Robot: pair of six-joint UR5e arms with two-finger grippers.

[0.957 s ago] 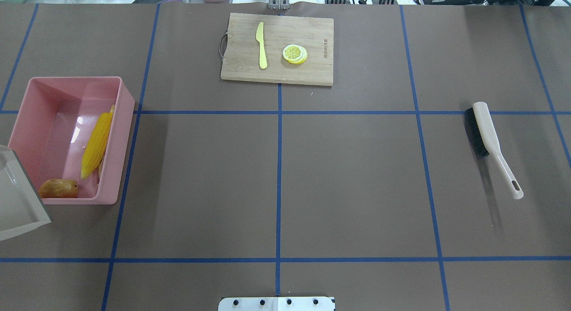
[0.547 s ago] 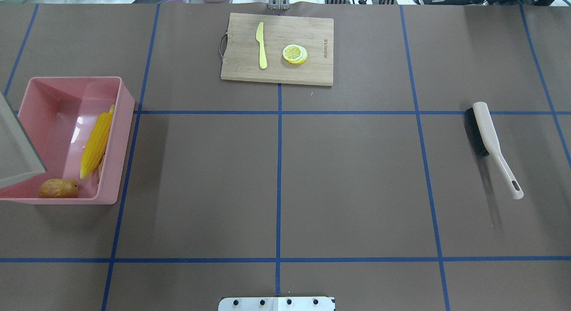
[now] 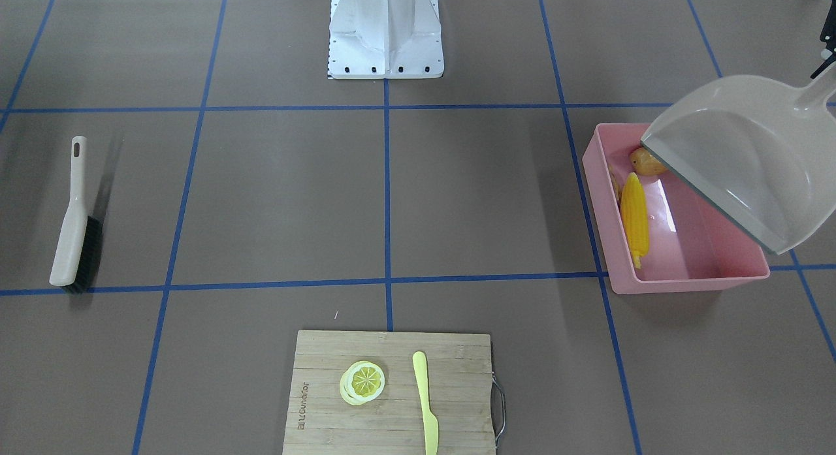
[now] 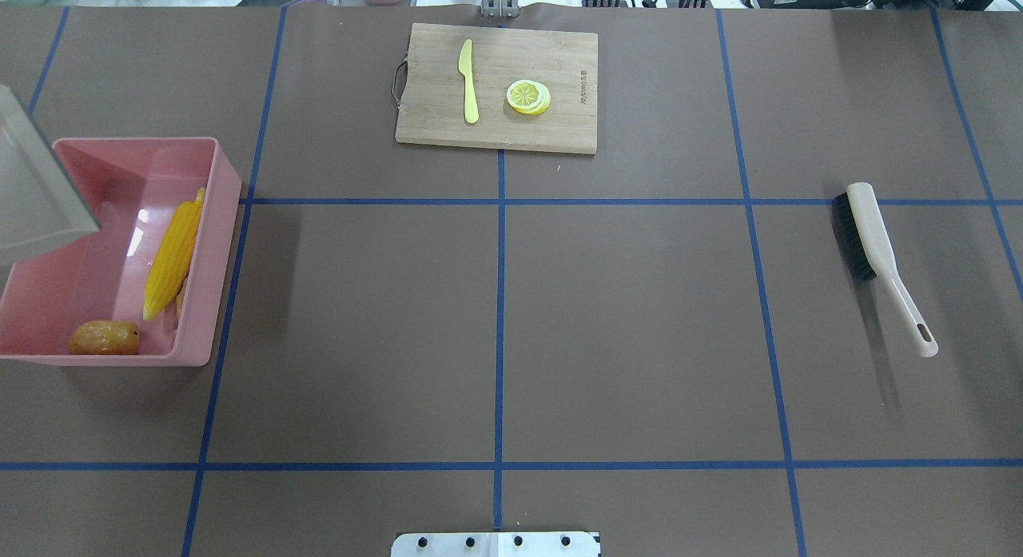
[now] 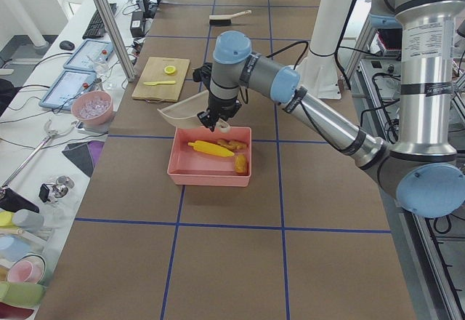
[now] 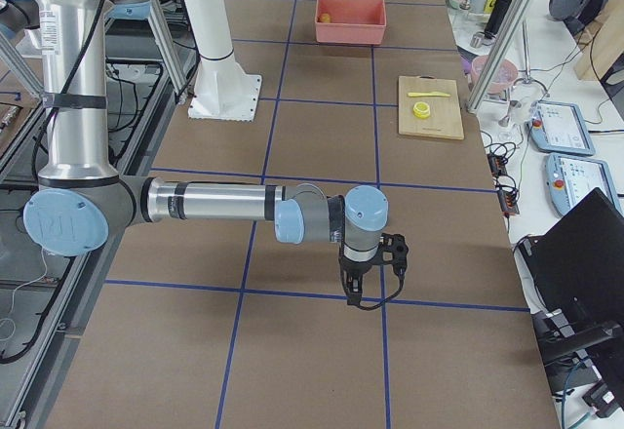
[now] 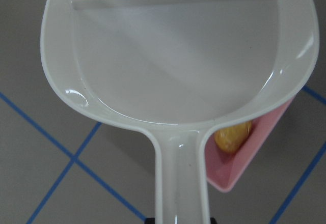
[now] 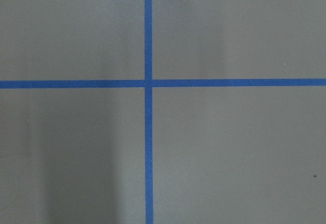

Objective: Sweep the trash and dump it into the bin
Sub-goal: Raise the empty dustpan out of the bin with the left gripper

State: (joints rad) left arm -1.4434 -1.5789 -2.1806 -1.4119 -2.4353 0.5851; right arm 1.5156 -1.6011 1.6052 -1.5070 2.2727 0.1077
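While the left tool [image 5: 213,120] is clamped on the beige dustpan [image 3: 738,161] handle, the pan hangs tilted over the far corner of the pink bin [image 4: 224,285]. Corn cob [image 4: 172,257], potato [image 4: 104,338] and ginger root [image 5: 230,145] all lie inside the bin. Right tool [image 6: 370,294] points down over the counter [image 4: 623,317]; it's wide open. Cutting board [image 4: 495,85] has a burned-in mark [image 4: 585,88], too small to read.

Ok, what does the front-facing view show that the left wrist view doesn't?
Only front-facing: the brush, the cutting board with lemon slice and knife, the corn cob. Only left wrist: a close look into the empty dustpan. Both: the dustpan, the pink bin, and an orange piece, likely the potato.
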